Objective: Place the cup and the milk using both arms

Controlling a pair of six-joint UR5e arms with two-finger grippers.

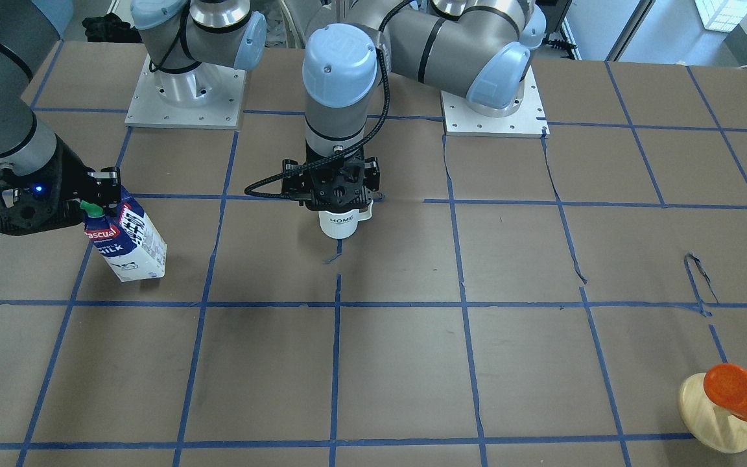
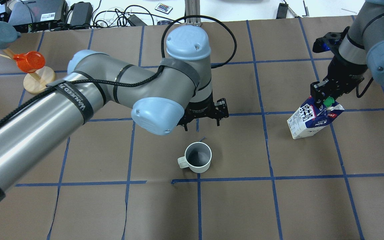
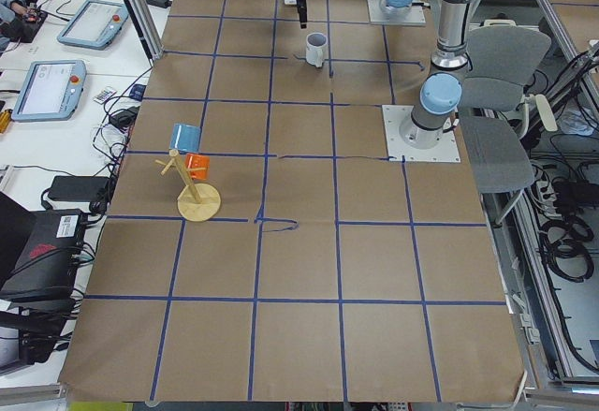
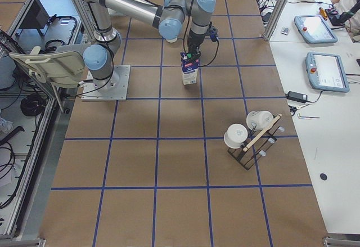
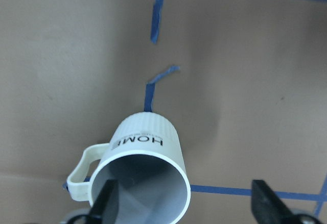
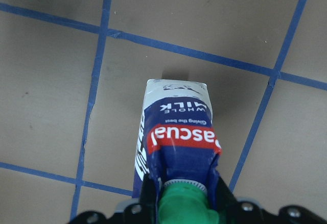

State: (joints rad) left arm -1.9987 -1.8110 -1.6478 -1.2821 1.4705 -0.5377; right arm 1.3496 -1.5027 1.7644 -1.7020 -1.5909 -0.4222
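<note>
The white cup (image 2: 197, 157) with "HOME" lettering stands upright on the brown table near the middle, handle to the overhead view's left. It also shows in the front view (image 1: 338, 224) and the left wrist view (image 5: 145, 157). My left gripper (image 2: 200, 120) hangs just above it, open, with its fingers (image 5: 104, 203) spread wider than the rim and empty. My right gripper (image 2: 325, 100) is shut on the top of the blue and white milk (image 2: 312, 121), fingers either side of the green cap (image 6: 184, 201). The milk (image 1: 130, 243) leans tilted, its base at the table.
A wooden stand (image 2: 33, 71) with an orange and a blue cup stands at the far left corner; it also shows in the front view (image 1: 730, 395). A rack (image 4: 250, 134) with white cups stands beyond the right arm. The arm base plates (image 1: 185, 97) sit at the robot's edge.
</note>
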